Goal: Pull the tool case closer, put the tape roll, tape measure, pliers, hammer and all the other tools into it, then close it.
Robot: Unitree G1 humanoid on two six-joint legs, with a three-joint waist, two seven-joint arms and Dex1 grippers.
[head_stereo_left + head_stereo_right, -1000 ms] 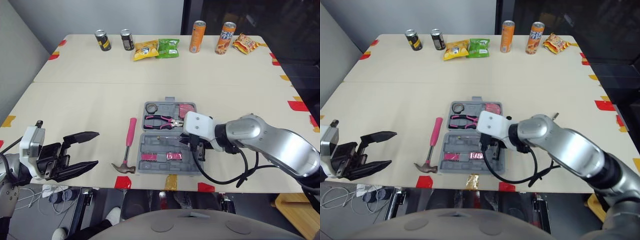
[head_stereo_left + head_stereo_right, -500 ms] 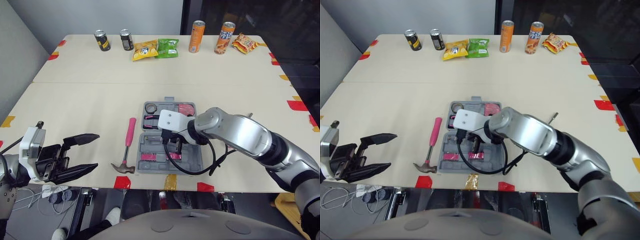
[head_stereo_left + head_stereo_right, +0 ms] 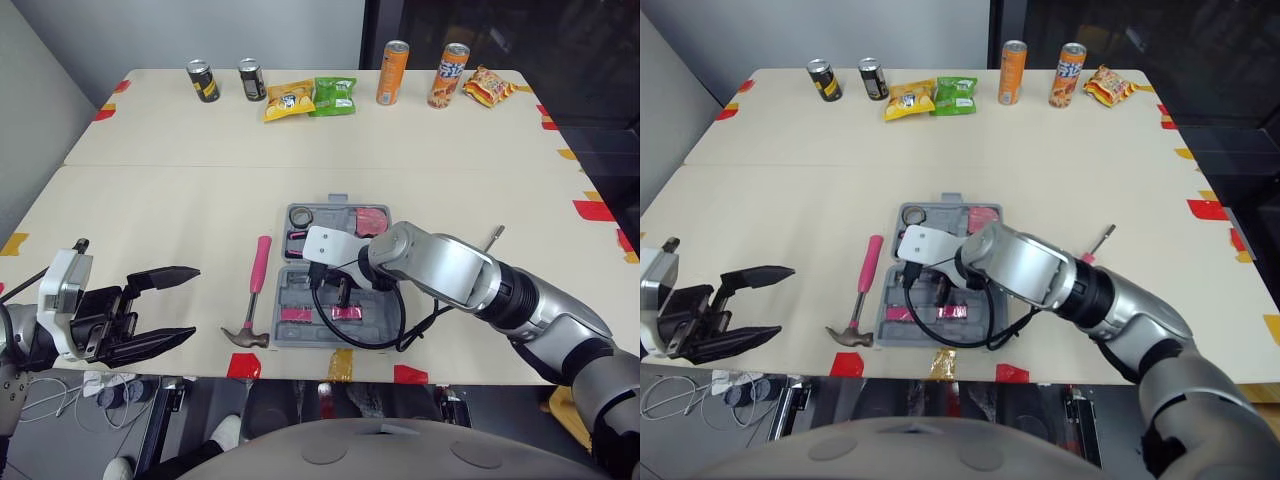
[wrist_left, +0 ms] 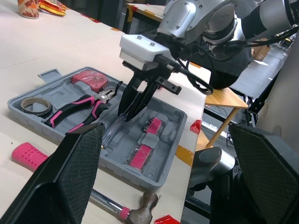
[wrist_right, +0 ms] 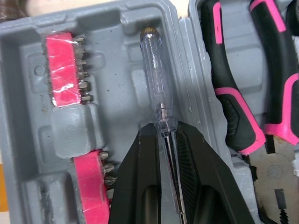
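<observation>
Beige table (image 3: 150, 200) is carrying the open tool case (image 3: 283, 325) near its front edge. Right gripper (image 5: 167, 133) is pinching a clear-handled screwdriver (image 5: 156, 84) by its thin shaft, with the handle lying along a case slot. The tool is probably light, stiff and slippery there. Left gripper (image 3: 192, 302) is hanging spread open.

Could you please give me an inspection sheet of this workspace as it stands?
Surface: beige table, tape marks along its edges.
Job's things: open tool case holds tape roll, tape measure, pliers; hammer lies on the table beside it.
Clutter: cans and snack bags at the far edge.
Grippers: right gripper shut on a clear screwdriver over the case; left gripper open, holding nothing.
Cables: black cable loops over the case.
Surroundings: grey wall behind.
</observation>
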